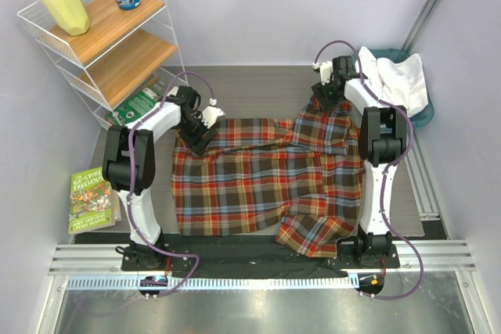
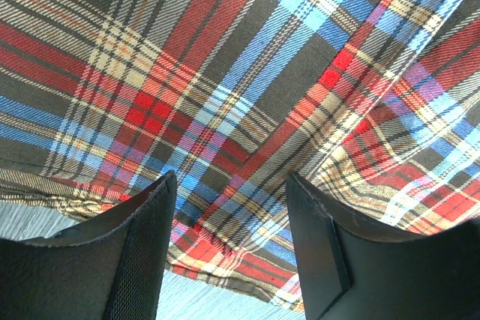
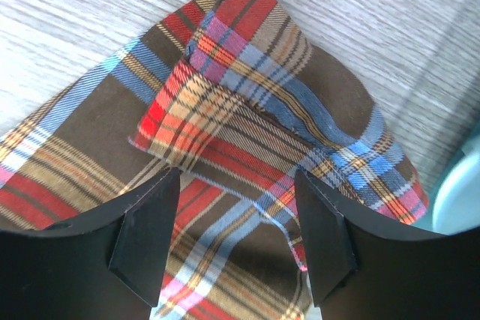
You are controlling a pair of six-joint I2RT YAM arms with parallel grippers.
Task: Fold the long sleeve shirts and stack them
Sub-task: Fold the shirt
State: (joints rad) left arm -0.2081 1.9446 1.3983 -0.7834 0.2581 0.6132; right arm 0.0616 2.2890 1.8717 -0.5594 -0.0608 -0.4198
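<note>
Standing over the far edge of the plaid shirt (image 1: 250, 185), both arms look to be at the spreading-and-first-fold stage, as I read it. The shirt lies mostly flat in the middle of the table (image 1: 258, 87), between the two arms. Its near right part is doubled over in a bright bunch, and a crease runs across the far right.

The left gripper (image 1: 197, 138) hangs over the far left corner. In its wrist view the fingers (image 2: 142, 260) are parted with nothing pinched, only cloth and its hem beyond them. The right gripper (image 1: 321, 103) is at the far right corner, its jaws also apart and empty. Below it a narrow folded strip (image 3: 225, 118) of the plaid lies loose on the cloth, close to the hem.

The white shirt (image 1: 401, 77) is heaped in the basket (image 1: 423, 115) at the far right, untouched. So the task seems far from finished: nothing is folded neatly and there is no stack yet.

I think the next move calls for each gripper to drop onto its own corner and close on the edge. The right one must take the whole corner, not just that loose strip. Then both should carry the far edge toward the near side together, level and at the same pace, or the fold will skew. The rumpled near right part probably needs smoothing too.
</note>
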